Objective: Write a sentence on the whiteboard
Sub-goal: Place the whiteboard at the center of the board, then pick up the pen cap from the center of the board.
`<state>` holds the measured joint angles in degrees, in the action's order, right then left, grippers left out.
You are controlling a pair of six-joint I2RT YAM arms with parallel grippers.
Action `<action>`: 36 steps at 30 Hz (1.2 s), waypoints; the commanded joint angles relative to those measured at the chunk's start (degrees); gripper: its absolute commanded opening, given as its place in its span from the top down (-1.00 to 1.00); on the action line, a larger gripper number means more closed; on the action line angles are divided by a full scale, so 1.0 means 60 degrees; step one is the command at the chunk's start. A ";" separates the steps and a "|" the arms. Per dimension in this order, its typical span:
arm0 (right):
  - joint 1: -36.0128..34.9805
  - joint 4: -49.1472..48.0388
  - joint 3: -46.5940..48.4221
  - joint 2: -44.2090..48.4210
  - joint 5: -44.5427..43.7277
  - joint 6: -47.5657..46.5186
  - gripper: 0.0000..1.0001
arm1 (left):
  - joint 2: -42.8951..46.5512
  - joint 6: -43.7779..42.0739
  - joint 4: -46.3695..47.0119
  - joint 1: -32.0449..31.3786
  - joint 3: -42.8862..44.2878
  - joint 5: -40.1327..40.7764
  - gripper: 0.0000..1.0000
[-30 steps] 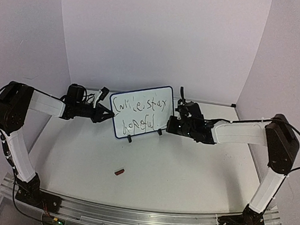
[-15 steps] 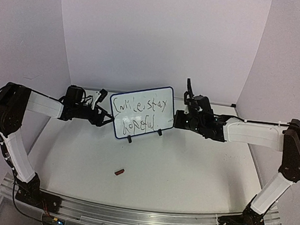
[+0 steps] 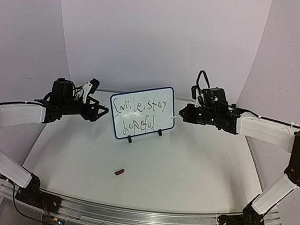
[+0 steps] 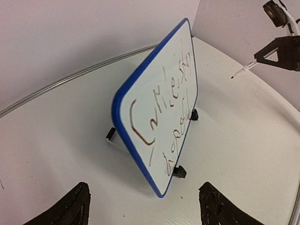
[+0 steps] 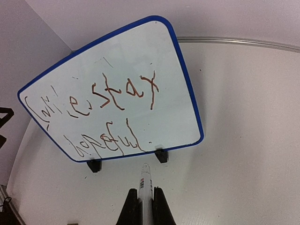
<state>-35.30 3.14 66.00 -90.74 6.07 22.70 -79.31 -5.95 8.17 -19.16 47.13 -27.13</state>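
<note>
While a small dark red piece, likely a cap, lay on the near table, the whiteboard stood mid-table. The left gripper gaped wide beside it, and the right gripper pinched a marker, tip apart from the board. The sentence filled two lines, so the writing looked finished.

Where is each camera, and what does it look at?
Top: up high, looking down at the table; left arm, right arm, whiteboard between.
Left wrist: left of the whiteboard, facing its edge; open jaws at bottom.
Right wrist: facing the writing; jaws hold a marker.
All three share the whiteboard.
</note>
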 commanded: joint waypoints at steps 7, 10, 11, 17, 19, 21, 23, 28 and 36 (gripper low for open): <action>0.1203 0.0468 0.0620 -0.0237 0.5008 0.0133 1.00 | 0.2065 0.1432 -0.2136 -0.1826 -0.1002 0.1396 -0.55; 0.1319 0.0474 0.0741 -0.0547 0.6239 0.0219 1.00 | 0.2299 0.1908 -0.2379 -0.2614 -0.1321 0.1558 -0.55; 0.1327 0.0481 0.0781 -0.0626 0.6503 0.0251 1.00 | 0.2319 0.2087 -0.2404 -0.2823 -0.1412 0.1576 -0.55; 0.1325 0.0599 0.0744 -0.0686 0.6964 0.0354 1.00 | 0.1429 0.2272 -0.2877 -0.4065 -0.1397 0.2650 -0.42; 0.1327 0.0648 0.0706 -0.0556 0.6893 0.0360 1.00 | 0.0915 0.2270 -0.3004 -0.4494 -0.1238 0.2900 -0.37; 0.1328 0.0716 0.0681 -0.0422 0.6835 0.0362 1.00 | 0.0459 0.2267 -0.3008 -0.4801 -0.1127 0.2956 -0.33; 0.1325 0.0768 0.0627 -0.0320 0.6740 0.0363 1.00 | 0.0044 0.2261 -0.2994 -0.5073 -0.1052 0.2981 -0.23; 0.1328 0.0795 0.0477 -0.0124 0.6644 0.0413 1.00 | -0.0682 0.2085 -0.3333 -0.5687 -0.0807 0.3460 -0.06; 0.1326 0.0788 0.0336 -0.0038 0.6463 0.0416 1.00 | -0.1006 0.1760 -0.3564 -0.5861 -0.0661 0.3789 0.21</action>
<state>-27.20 8.27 68.45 -93.22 45.49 25.14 -84.54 6.35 -11.68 -54.08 40.53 -7.14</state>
